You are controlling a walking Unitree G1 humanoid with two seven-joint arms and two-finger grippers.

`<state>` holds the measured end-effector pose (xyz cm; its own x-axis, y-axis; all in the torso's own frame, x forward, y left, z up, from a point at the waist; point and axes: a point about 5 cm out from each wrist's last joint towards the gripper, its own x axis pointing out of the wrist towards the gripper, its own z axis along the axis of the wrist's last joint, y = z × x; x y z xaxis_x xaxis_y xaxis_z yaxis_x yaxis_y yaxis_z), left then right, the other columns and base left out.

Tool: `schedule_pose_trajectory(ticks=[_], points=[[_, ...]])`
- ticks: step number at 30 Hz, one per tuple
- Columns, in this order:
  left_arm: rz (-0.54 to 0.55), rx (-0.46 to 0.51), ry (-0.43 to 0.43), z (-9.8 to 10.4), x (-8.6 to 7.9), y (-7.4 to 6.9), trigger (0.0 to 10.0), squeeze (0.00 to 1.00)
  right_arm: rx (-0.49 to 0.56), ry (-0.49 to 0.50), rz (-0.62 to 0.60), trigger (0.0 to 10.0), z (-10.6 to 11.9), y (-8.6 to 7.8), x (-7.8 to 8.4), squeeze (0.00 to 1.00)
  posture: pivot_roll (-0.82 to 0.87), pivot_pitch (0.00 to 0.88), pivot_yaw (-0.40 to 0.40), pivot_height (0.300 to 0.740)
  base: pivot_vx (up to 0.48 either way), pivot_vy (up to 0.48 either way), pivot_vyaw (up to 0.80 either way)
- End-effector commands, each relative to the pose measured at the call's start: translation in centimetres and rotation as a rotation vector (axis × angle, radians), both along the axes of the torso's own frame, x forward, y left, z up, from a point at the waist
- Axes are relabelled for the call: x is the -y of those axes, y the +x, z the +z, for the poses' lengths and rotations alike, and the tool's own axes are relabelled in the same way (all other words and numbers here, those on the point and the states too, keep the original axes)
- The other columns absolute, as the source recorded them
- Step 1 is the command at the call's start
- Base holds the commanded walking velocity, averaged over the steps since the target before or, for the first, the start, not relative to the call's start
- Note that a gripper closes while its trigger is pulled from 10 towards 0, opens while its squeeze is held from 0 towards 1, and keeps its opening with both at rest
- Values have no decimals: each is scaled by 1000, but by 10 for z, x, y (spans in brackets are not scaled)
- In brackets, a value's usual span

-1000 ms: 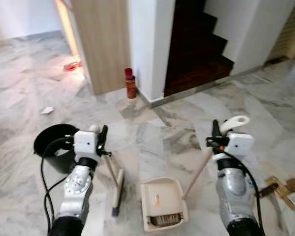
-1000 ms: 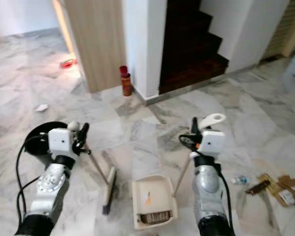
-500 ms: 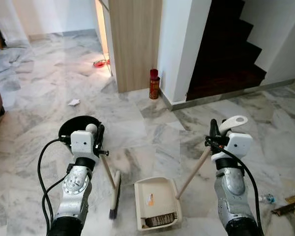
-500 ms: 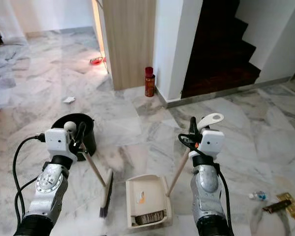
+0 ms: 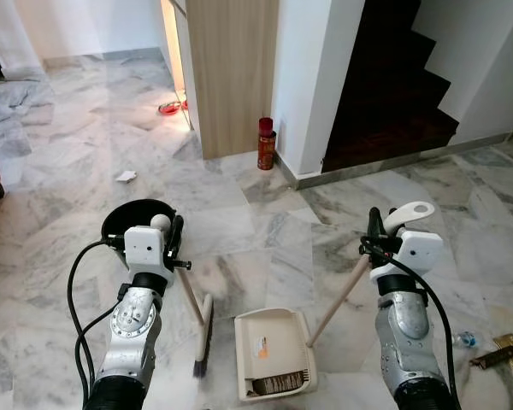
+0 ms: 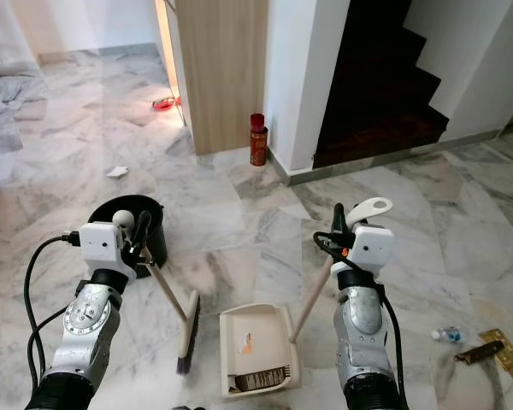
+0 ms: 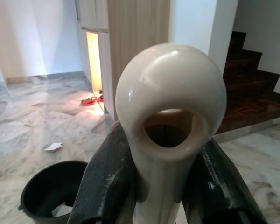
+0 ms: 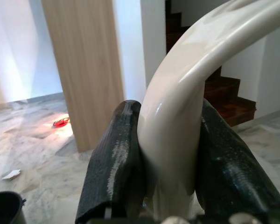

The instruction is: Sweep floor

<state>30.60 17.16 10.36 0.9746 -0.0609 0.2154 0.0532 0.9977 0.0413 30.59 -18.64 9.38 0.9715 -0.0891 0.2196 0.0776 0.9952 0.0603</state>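
Observation:
My left gripper (image 5: pixel 174 232) is shut on the cream handle of a small broom (image 5: pixel 202 333), whose dark bristles rest on the marble floor. In the left wrist view the handle's rounded end (image 7: pixel 170 121) sits clamped between both black fingers (image 7: pixel 107 182). My right gripper (image 5: pixel 378 229) is shut on the cream handle (image 8: pixel 186 116) of a dustpan (image 5: pixel 272 350). The dustpan stands on the floor between my arms, with a dark ribbed strip at its near end. A white scrap of paper (image 5: pixel 126 176) lies on the floor farther off to the left.
A black bin (image 5: pixel 124 224) stands just beyond my left arm. A red can (image 5: pixel 266 143) stands at the foot of a wooden panel (image 5: pixel 235 77), beside a dark staircase (image 5: pixel 393 94). A small bottle (image 5: pixel 463 340) and cardboard scraps (image 5: pixel 506 354) lie at the right. A red object (image 5: pixel 171 108) glows near the doorway.
The camera has swung left then settled, so the whole scene shifted. Both grippers keep the same hold on the broom and the dustpan.

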Motion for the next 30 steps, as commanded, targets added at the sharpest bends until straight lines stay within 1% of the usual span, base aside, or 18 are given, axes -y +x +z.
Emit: schedule_pose_trajectory(ticks=[1,30], points=[[-1,41,5,11,0,3,10000,0,33,14,3,10000,9,5,-1,0,-2,0,-12,740,0,285,0],[4,39,11,13,-3,4,10000,0,37,23,9,10000,10,7,-5,0,8,0,-11,740,0,320,0]])
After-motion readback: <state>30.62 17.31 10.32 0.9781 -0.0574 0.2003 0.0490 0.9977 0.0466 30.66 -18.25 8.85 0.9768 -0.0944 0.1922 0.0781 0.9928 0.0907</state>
